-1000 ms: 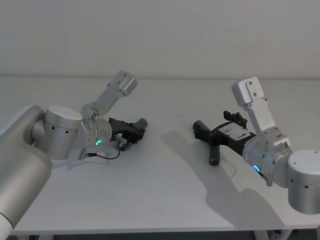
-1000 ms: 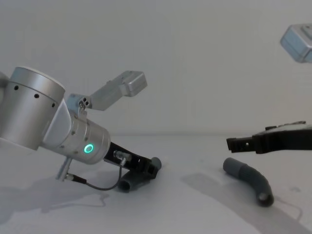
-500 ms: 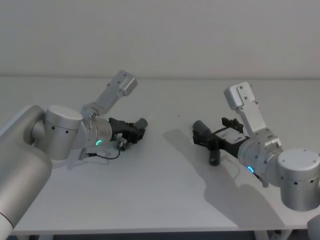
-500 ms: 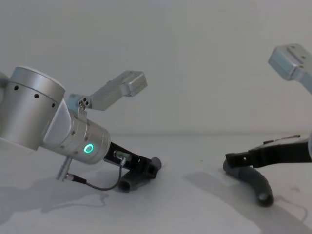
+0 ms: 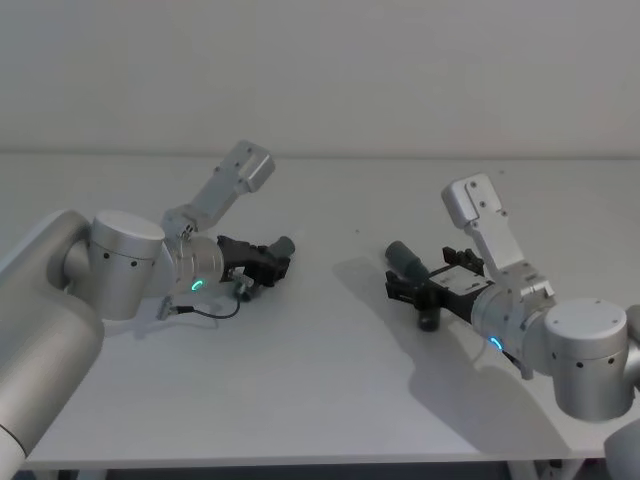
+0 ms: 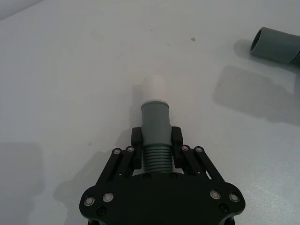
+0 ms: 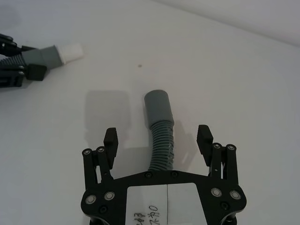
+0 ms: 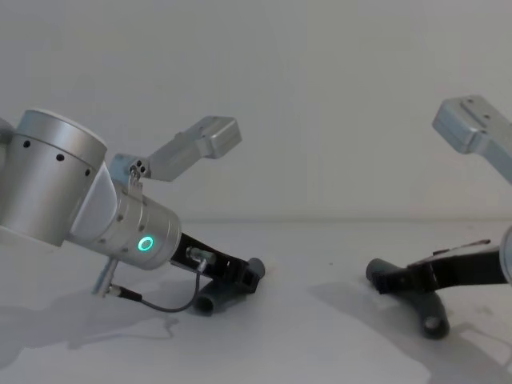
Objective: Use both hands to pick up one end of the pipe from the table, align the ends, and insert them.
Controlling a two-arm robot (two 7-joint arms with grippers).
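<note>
— What's on the left?

— Your left end effector (image 6: pixel 156 136) sits low over the desk (image 5: pixel 320 380), and its fingers (image 6: pixel 137 137) are clamped on the left hose piece (image 6: pixel 154 117). They pinch it where the ribs meet the smooth cuff. The cuff and its pale tip (image 6: pixel 155 87) stick straight out ahead of the fingertips, and the ribbed part runs back between the finger links toward the palm. A green ring light (image 5: pixel 197 285) glows on that arm's wrist.

— And on the right?

— Your right end effector (image 7: pixel 158 135) is spread wide and holds nothing. The right hose piece (image 7: pixel 162 145) lies on the desk between its fingers, with a gap to each pad. The ribbed section runs down the middle of the gap and under the palm. The grey sleeve (image 7: pixel 158 108) reaches just past the fingertips, with its mouth facing away from the palm. From the chest view, that end effector is down at the level of the hose piece.

— How far apart are the two ends?

— Well apart. The pale tip lies far ahead of your right fingertips, off to one side.
</note>
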